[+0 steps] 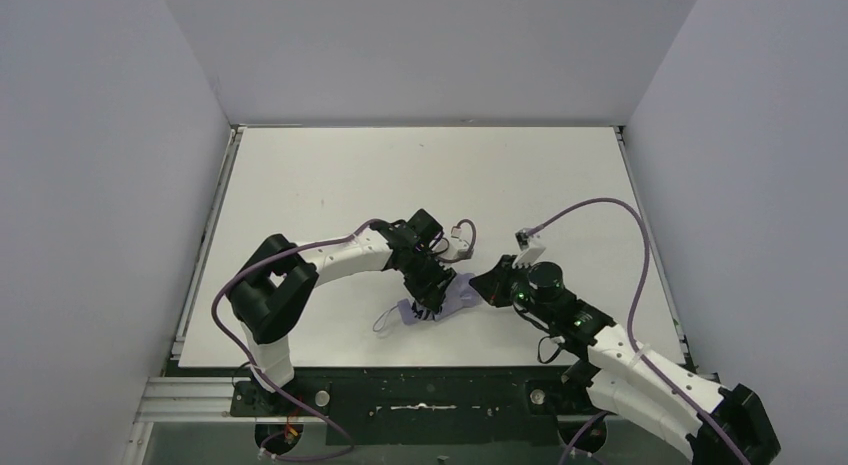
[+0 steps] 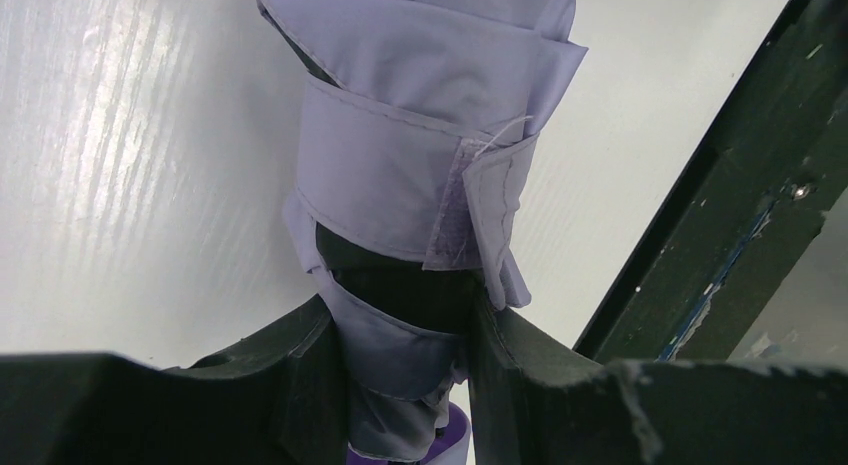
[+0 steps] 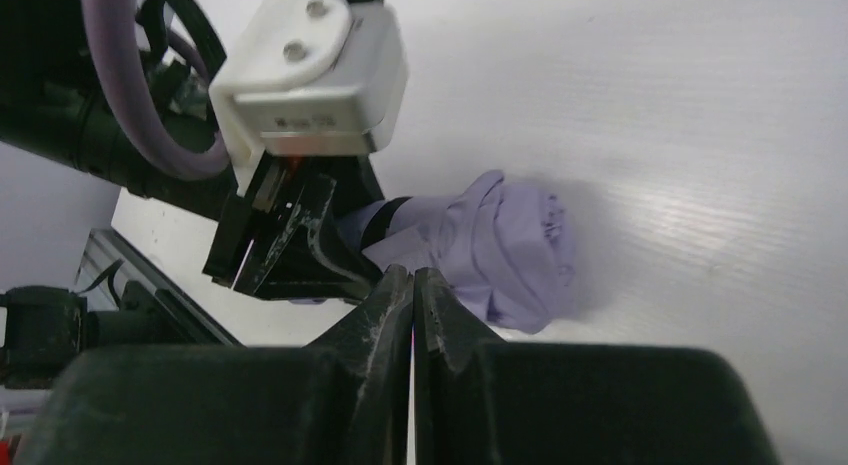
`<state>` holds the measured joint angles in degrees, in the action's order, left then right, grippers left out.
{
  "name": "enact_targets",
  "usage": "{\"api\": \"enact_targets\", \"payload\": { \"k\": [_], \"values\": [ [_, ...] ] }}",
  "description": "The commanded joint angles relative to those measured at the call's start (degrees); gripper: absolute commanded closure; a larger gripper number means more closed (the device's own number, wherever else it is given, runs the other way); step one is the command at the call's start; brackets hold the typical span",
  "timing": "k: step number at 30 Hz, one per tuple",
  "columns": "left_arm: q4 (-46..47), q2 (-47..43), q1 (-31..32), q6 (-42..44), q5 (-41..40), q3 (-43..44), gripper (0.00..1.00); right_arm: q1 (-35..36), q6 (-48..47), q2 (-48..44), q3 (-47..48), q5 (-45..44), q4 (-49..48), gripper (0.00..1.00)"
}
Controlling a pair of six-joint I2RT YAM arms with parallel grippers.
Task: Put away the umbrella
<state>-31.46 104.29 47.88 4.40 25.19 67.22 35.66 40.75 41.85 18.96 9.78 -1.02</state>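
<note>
Looks nearly done. Gripping folded umbrella (image 1: pixel 440 297) with left fingers (image 2: pixel 290 385), just beside the strap (image 2: pixel 400 185), lying on bench (image 1: pixel 330 185) toward the near edge. Strapped shut already (velcro looks seated). Closed, empty right fingers (image 3: pixel 395 310) just beside its tip. Remaining: release, maybe stow.

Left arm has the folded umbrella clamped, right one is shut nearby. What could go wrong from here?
The closure strap's tab on the folded pale lavender fabric umbrella looks lightly pressed; it may peel open.
The left gripper pinches only the bundle's handle end, so it could pivot or slip when lifted.
The shut right gripper sits close to the tip and might nudge it.
</note>
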Motion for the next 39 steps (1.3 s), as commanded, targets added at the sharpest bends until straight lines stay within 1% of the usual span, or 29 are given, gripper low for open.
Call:
{"api": "enact_targets", "payload": {
  "k": [1, 6, 9, 20, 24, 27, 33, 39],
  "values": [
    [7.3, 0.2, -0.6, -7.4, 5.2, -0.3, 1.0, 6.7, 4.3, 5.4, -0.2, -5.9, -12.8, 1.0],
    [14.1, 0.4, -0.7, -13.4, 5.4, -3.3, 1.0, 9.0, 10.2, 10.0, -1.8, -11.8, -18.8, 1.0],
    [16.1, 0.7, -0.7, -15.1, 5.5, -4.1, 1.0, 9.4, 13.2, 12.2, -2.6, -14.5, -20.8, 1.0],
    [16.2, 1.5, -0.7, -15.4, 5.6, -3.5, 1.0, 11.4, 15.4, 20.7, -1.4, -13.4, -27.4, 1.0],
    [15.8, 1.6, -0.7, -15.1, 5.4, -3.3, 1.0, 12.1, 17.7, 23.3, -1.1, -16.6, -23.5, 1.0],
    [15.9, 1.4, -0.7, -14.9, 5.2, -3.5, 1.0, 12.1, 18.8, 26.0, -2.0, -18.6, -23.3, 1.0],
    [15.1, 0.7, -0.4, -12.8, 4.9, -3.9, 1.0, 12.2, 19.5, 30.1, -2.1, -21.9, -19.6, 1.0],
    [14.1, 0.0, -0.3, -10.6, 5.2, -4.4, 1.0, 12.1, 21.5, 31.5, -1.9, -25.7, -12.0, 1.0]
  ]
}}
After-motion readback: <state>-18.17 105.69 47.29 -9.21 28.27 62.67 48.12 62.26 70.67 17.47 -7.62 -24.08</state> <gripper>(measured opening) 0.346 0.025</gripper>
